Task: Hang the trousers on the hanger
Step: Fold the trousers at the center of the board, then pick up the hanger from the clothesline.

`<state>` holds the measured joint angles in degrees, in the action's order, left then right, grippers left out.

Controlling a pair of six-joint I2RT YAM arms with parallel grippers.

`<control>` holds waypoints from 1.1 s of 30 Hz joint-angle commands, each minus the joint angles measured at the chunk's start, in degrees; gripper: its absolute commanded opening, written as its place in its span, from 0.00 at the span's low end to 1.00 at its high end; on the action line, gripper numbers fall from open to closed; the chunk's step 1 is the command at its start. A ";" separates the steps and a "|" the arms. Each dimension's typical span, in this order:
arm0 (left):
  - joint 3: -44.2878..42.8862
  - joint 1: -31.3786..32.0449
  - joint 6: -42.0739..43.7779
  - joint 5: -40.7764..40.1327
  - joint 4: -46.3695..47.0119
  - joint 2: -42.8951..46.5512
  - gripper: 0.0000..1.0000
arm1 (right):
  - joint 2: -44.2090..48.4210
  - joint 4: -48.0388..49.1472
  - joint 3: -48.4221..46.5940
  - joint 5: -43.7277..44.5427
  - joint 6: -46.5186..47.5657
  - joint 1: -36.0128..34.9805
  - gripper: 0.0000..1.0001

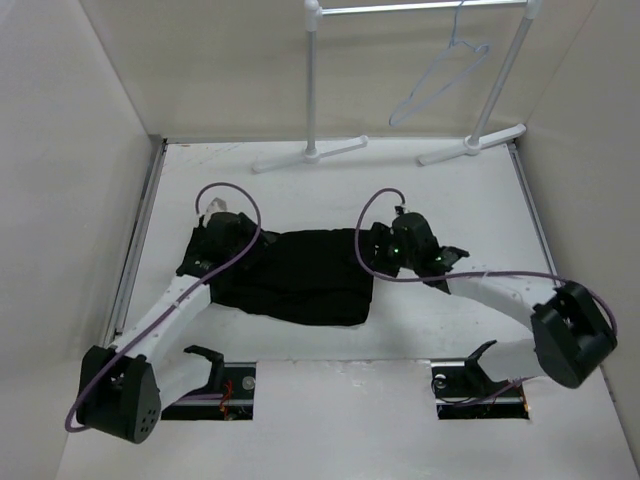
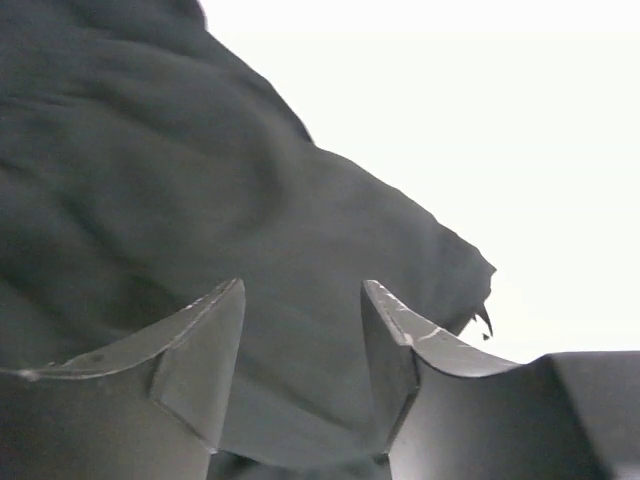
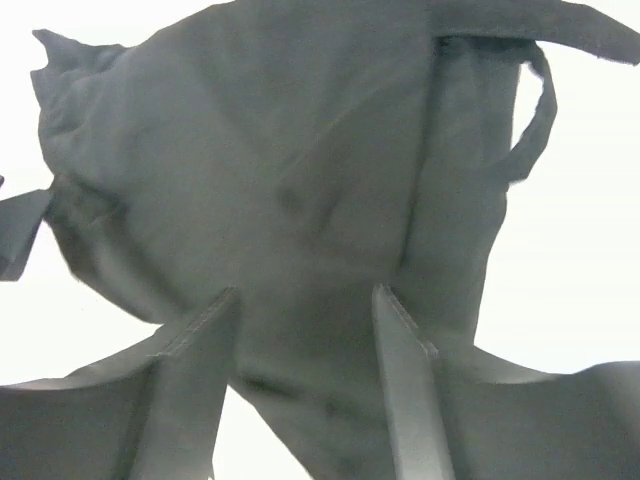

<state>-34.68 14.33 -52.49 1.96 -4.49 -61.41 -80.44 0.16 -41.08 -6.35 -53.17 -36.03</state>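
- White table (image 1: pixel 450 200): carrying everything in view, closed in by pale panels on three sides.
- White rail stand (image 1: pixel 312 90): set at the far edge, two poles on splayed feet with a crossbar on top.
- Trousers (image 1: pixel 300 275): lying mid-table as a folded, rumpled black heap between the two arms, well apart from the rail. Not lifted and not draped over anything. Seen close in the right wrist view (image 3: pixel 300 180), with a narrow loop of fabric standing out at the upper right edge.
- Hanger (image 1: pixel 440 82): hooked on the crossbar, hanging tilted and bare, with no cloth near it.
- Progress, as a judgement: early. Nothing of the placing done. Left to do: take hold of the cloth, raise it, carry it to the far rail and fold it over the hanger's lower bar.
- Left gripper (image 1: pixel 222 245): down at the left end of the heap. In its wrist view (image 2: pixel 300 300), fingers (image 2: pixel 190 360) spread with a clear gap, dark cloth beneath and beyond them, nothing pinched. Touching the fabric or not: impossible to tell.
- Right gripper (image 1: pixel 385 250): down at the right end of the heap. In its wrist view (image 3: pixel 305 300), fingers (image 3: pixel 400 390) likewise well parted, cloth filling the gap behind them, no fold clamped.
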 commanded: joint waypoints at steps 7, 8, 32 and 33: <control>-7.33 28.41 0.37 -8.98 -0.53 -9.50 0.31 | 16.02 -22.22 -22.61 -5.25 13.96 8.63 0.26; -8.03 30.17 0.37 -8.90 0.61 -11.87 0.31 | 15.32 -22.05 -26.03 -5.86 14.92 11.09 0.18; -23.52 28.52 1.78 -3.01 6.96 -33.97 0.36 | -27.31 -16.96 -78.63 -9.73 16.52 29.48 0.67; -22.12 28.43 1.86 -3.01 6.52 -32.65 0.37 | -27.57 -15.82 -78.28 -10.26 16.52 29.48 0.66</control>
<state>-59.46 42.41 -51.46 -0.47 4.10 -100.57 -109.16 -21.47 -116.01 -13.23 -37.36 -6.44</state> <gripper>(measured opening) 0.361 0.672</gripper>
